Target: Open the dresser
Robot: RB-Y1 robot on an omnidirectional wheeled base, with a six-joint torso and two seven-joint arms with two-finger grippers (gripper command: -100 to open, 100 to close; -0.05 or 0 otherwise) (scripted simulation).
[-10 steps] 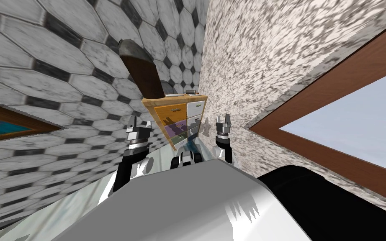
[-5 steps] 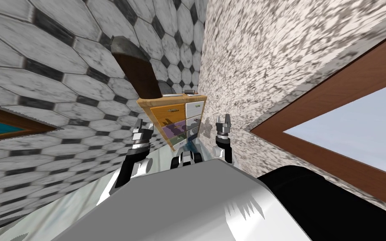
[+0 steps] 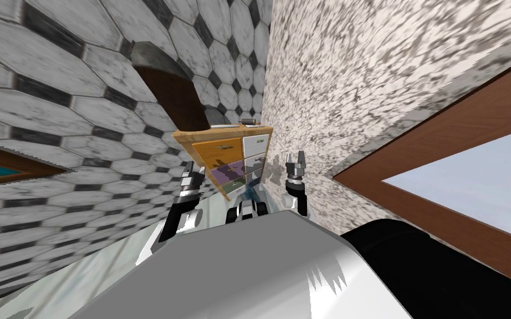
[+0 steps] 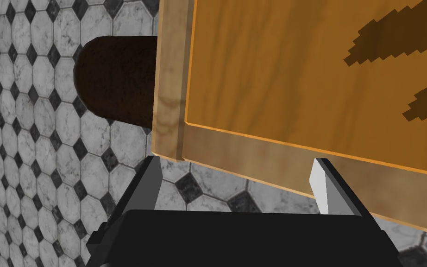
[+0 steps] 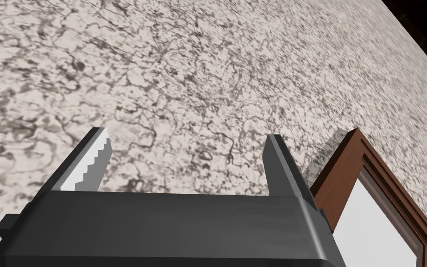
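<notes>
The dresser (image 3: 229, 155) stands ahead against the tiled wall (image 3: 82, 111), its orange drawer front (image 4: 300, 83) just beyond the left tool (image 4: 235, 162), released and nearer than the right tool (image 3: 296, 161), also released

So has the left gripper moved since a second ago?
Yes. In the head view the left gripper has moved nearer the dresser, reaching its left edge.

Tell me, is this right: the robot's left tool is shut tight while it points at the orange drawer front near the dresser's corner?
Not quite. The left tool is open, not shut: the left wrist view shows its two fingers standing well apart, gripping nothing. The rest holds: it points at the orange drawer front near the dresser's corner.
</notes>
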